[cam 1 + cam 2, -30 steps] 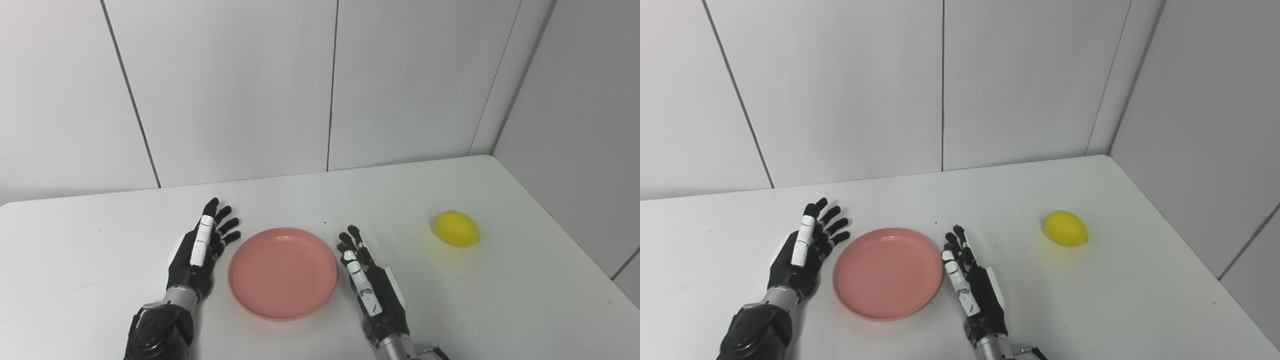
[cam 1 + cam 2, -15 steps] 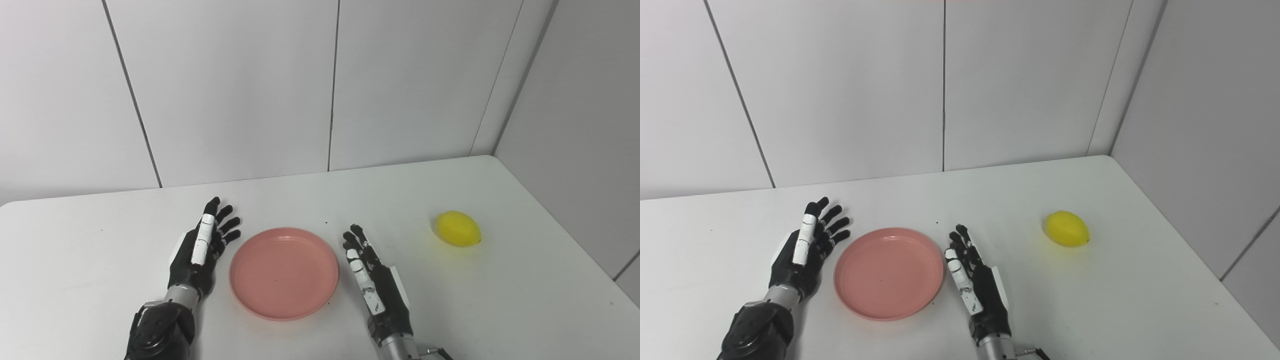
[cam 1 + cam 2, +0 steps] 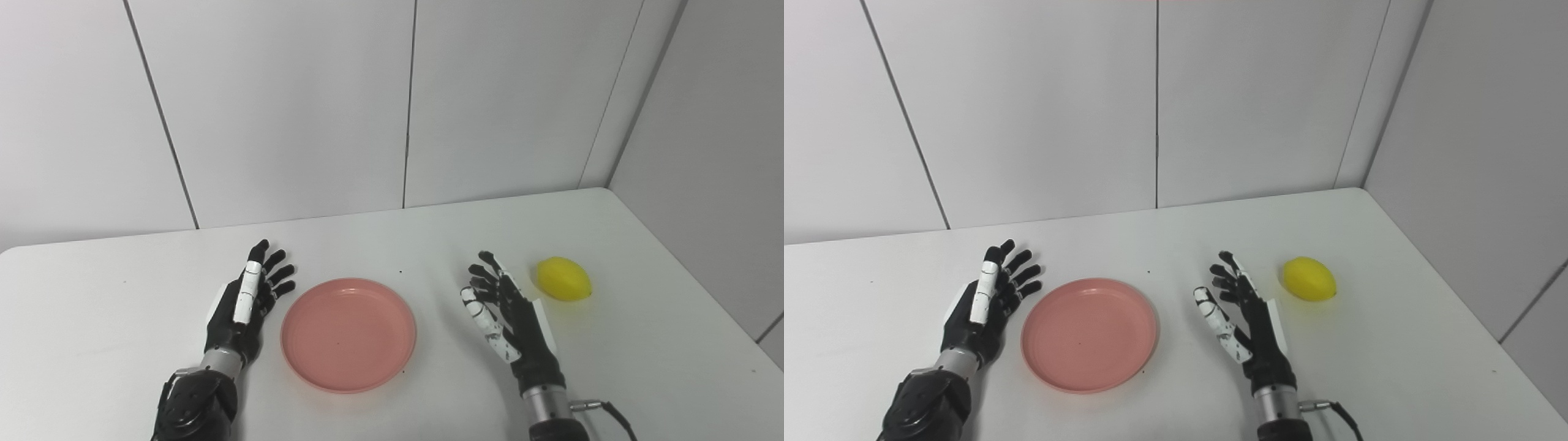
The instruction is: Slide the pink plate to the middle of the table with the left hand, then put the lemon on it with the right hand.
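Observation:
The pink plate [image 3: 348, 333] lies flat and bare near the table's front, about midway across. My left hand [image 3: 245, 303] rests open just left of the plate, fingers spread, a small gap from its rim. A yellow lemon [image 3: 564, 278] sits on the table at the right. Between plate and lemon, my right hand [image 3: 509, 318] is open with fingers apart, palm turned toward the plate, its fingertips a short way left of the lemon and not touching it.
The white table [image 3: 392, 245] meets a white panelled wall at the back and a grey wall on the right, close behind the lemon. A thin cable [image 3: 606, 409] trails from my right wrist.
My right hand has moved right and forward, away from the plate's right rim toward the lemon. The plate, the lemon and my left hand have stayed put.

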